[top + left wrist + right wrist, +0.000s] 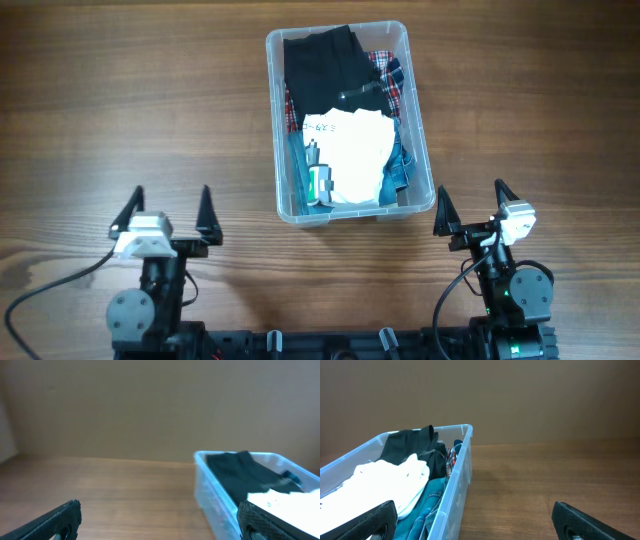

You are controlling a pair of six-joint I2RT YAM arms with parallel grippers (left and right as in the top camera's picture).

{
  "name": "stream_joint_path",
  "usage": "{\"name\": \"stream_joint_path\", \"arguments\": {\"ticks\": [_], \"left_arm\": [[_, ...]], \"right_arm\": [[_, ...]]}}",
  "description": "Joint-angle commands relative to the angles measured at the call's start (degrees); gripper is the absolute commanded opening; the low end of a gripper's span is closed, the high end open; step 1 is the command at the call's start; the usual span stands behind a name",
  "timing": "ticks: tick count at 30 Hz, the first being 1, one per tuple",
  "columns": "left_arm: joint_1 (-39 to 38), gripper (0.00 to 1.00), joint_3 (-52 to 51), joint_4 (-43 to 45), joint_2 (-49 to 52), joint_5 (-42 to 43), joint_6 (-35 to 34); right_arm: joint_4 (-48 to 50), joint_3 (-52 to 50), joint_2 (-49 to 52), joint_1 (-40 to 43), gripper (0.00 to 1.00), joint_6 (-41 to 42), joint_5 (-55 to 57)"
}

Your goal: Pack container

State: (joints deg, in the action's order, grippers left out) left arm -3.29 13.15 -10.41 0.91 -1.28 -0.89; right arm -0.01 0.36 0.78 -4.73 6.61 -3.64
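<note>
Both tools stand wide open and hold nothing: the left tool (171,196) sits at the near left of the bench (120,100) and the right tool (470,190) at the near right, each with its jaws spread and pointing toward the far side. The container (274,130), a clear plastic tub, rests on the bench farther off between them, nearer the right tool than the left. Inside, a black garment (325,70) fills the far end and a white garment (350,145) lies on top toward the near end. Red plaid cloth (390,80) shows along the right wall, blue denim (398,165) lies at the near right, and a small green and white item (320,183) sits by the near left wall.
</note>
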Motion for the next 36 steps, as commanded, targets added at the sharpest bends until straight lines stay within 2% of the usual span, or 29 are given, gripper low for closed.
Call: {"name": "stream_joint_path", "arguments": {"ticks": [1,13,32,36], "left_arm": [[-0.20,1.00,-4.79,4.70,-0.76,7.17,0.66],[-0.22,1.00,-12.04,5.16,-0.76,8.52,0.46],[-0.17,1.00,-12.13,5.31,-0.76,8.09,0.48],[2.01,1.00,-12.13,5.31,-0.76,8.09,0.48]], "right_arm": [[0.20,-0.07,-0.57,-0.09,1.00,1.05,-0.85],[0.20,-0.07,-0.57,-0.09,1.00,1.07,-0.85],[0.20,-0.07,-0.57,-0.09,1.00,1.05,-0.85],[0.20,-0.07,-0.57,-0.09,1.00,1.05,-0.85]]}}
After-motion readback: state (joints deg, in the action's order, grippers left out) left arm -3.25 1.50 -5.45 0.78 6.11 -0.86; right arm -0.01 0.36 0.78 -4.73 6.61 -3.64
